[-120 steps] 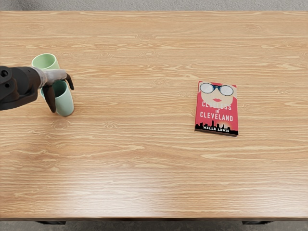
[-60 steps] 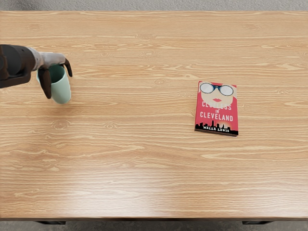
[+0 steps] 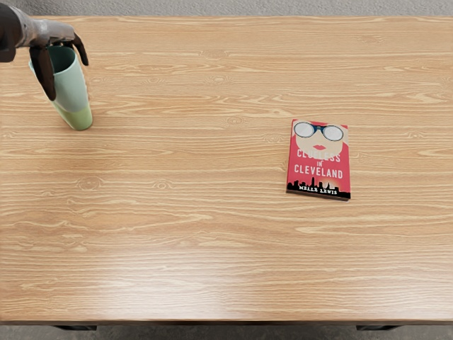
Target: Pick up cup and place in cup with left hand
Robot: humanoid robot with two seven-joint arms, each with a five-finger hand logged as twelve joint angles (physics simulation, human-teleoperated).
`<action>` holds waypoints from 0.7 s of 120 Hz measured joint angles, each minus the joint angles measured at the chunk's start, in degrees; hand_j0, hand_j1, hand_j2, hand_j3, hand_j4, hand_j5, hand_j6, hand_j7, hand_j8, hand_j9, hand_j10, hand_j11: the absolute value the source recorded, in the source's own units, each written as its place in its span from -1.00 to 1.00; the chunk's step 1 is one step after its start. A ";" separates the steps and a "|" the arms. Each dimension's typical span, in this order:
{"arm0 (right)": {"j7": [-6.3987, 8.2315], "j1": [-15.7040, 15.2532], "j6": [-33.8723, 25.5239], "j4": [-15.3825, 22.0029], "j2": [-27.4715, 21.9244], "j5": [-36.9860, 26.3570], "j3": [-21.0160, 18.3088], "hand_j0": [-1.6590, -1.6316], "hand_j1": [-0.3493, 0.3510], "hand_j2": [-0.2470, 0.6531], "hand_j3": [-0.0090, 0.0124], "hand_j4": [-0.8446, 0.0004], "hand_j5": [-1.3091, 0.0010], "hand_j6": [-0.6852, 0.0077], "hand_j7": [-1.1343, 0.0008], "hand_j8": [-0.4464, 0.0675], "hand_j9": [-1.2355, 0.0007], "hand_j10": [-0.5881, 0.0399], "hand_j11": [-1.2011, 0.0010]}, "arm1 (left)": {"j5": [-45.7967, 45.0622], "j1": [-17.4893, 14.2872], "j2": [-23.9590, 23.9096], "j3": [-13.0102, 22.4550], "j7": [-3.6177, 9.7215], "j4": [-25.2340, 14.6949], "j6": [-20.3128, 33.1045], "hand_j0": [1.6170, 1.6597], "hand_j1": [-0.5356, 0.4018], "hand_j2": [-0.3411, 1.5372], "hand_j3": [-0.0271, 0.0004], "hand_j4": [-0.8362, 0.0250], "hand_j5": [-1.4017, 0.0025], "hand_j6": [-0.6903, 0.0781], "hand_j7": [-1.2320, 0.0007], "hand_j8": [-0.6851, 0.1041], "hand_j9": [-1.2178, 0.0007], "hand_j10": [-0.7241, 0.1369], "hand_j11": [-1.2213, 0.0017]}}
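Toward the upper left of the head view, the blue-green cup (image 3: 70,88) is in the grasp of the left hand (image 3: 51,32), its mouth upward. Directly below it in the view shows the lower part of the green cup (image 3: 77,118), whose rim is out of sight. Whether the first cup has entered the second, or merely hangs over or in front of it, cannot be determined from this angle.

Change noted: compared with the view half a second ago, hand and cup have shifted toward the far edge of the table (image 3: 212,241), and the green cup, hidden then, is now partly visible. For the task, this is judged to be the alignment or early insertion step; placement is not confirmed. A careful lowering, followed by release once the cup is seated, would appear to be called for. Off-centre contact could tip the green cup.

The hand is partly closed, with dark fingers (image 3: 44,75) curled down on either side of the rim, holding the blue-green cup only.

Count: cups, two; hands in view, one; books, one; tables, one. The red book (image 3: 318,160) lies flat, well apart to the right, cover upward, its place unchanged and apparently without bearing on the work
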 joint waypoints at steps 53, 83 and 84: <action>0.00 -0.01 -0.05 0.00 0.00 0.00 0.00 -0.93 -0.89 -0.47 -0.16 0.92 0.93 0.88 0.92 0.61 0.93 0.77 0.93 | 1.11 -0.80 -4.14 1.84 0.00 10.04 1.15 0.81 0.06 -0.57 0.97 -0.01 0.23 -0.21 0.12 -0.14 0.10 -0.25 0.10; 0.00 0.00 -0.04 0.00 0.00 0.00 0.00 -0.93 -0.89 -0.47 -0.16 0.92 0.93 0.88 0.92 0.61 0.93 0.77 0.93 | 1.87 -1.55 -6.81 2.88 0.00 16.31 3.05 0.80 0.05 -0.57 0.97 -0.02 0.24 -0.25 0.13 -0.15 0.10 -0.25 0.10; 0.00 0.00 -0.04 0.00 0.00 0.00 0.00 -0.93 -0.89 -0.47 -0.16 0.92 0.93 0.88 0.92 0.61 0.93 0.77 0.93 | 1.89 -1.55 -6.83 2.94 0.00 16.41 3.21 0.81 0.04 -0.57 0.97 -0.02 0.24 -0.24 0.13 -0.15 0.10 -0.25 0.10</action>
